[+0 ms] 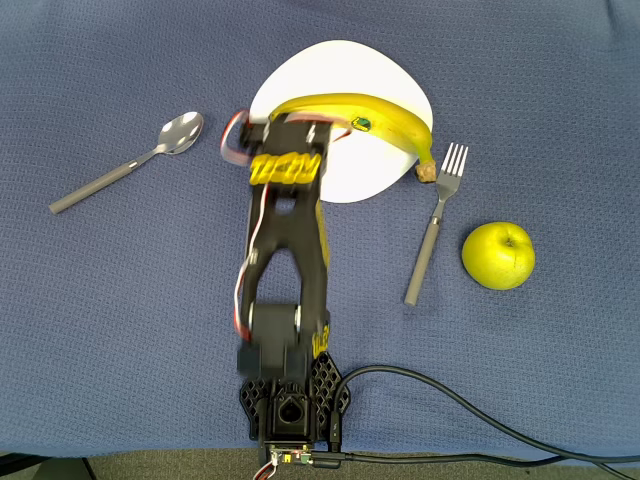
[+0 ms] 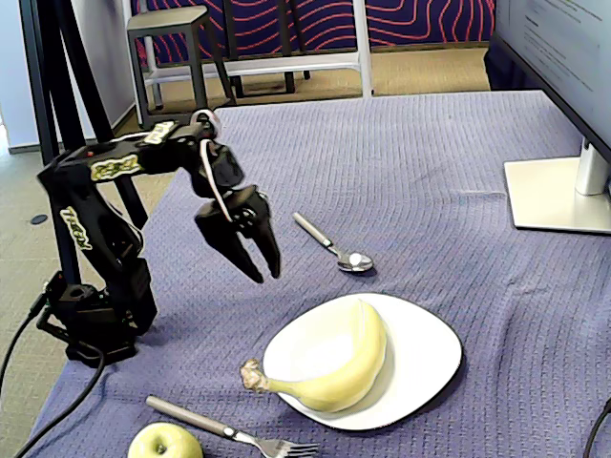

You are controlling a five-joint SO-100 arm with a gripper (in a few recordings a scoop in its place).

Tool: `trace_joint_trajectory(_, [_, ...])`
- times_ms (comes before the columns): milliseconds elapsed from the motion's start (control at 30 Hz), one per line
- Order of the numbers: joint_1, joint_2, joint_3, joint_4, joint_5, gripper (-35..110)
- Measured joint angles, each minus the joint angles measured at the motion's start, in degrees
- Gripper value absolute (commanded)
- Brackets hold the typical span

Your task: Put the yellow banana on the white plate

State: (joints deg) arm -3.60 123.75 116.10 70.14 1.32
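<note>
The counter (image 2: 449, 181) is covered with a blue textured cloth and carries one of each item: one yellow banana (image 2: 344, 367), one white plate (image 2: 420, 367), one spoon (image 2: 329, 245), one fork (image 2: 229, 431) and one yellow-green apple (image 2: 164, 443). One black robot arm (image 2: 100, 239) stands at the counter's edge. The yellow banana lies on the white plate; in the overhead view its curved body (image 1: 385, 115) spans the plate (image 1: 355, 170), and its brown stem tip (image 1: 425, 174) reaches past the plate's right rim, ending near the fork tines (image 1: 453, 160). A small green sticker (image 1: 361, 124) is visible on the banana. In the fixed view the gripper (image 2: 264, 272) hangs in the air above the cloth, left of the plate and apart from the banana, with its two fingers pointing downward. The fingertips stand a narrow gap apart and nothing is held between them. In the overhead view the spoon (image 1: 130, 165) lies left of the plate, well apart from it. The fork (image 1: 432, 225) lies just right of the plate, and the apple (image 1: 498, 255) sits right of the fork handle. One monitor base (image 2: 558, 191) stands on the far right of the counter in the fixed view.
</note>
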Motion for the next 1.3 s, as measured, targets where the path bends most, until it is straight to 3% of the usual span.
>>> trace_joint_trajectory(233, [-5.98,27.16,22.59,-1.32,-4.31,0])
trace_joint_trajectory(533, [-8.26,46.58,39.90,-0.97,-9.58,0])
trace_joint_trajectory(800, [-8.17,51.06,46.41,-0.97,-11.78,0])
trace_joint_trajectory(1300, [-6.77,52.21,47.46,-2.02,-6.42,0])
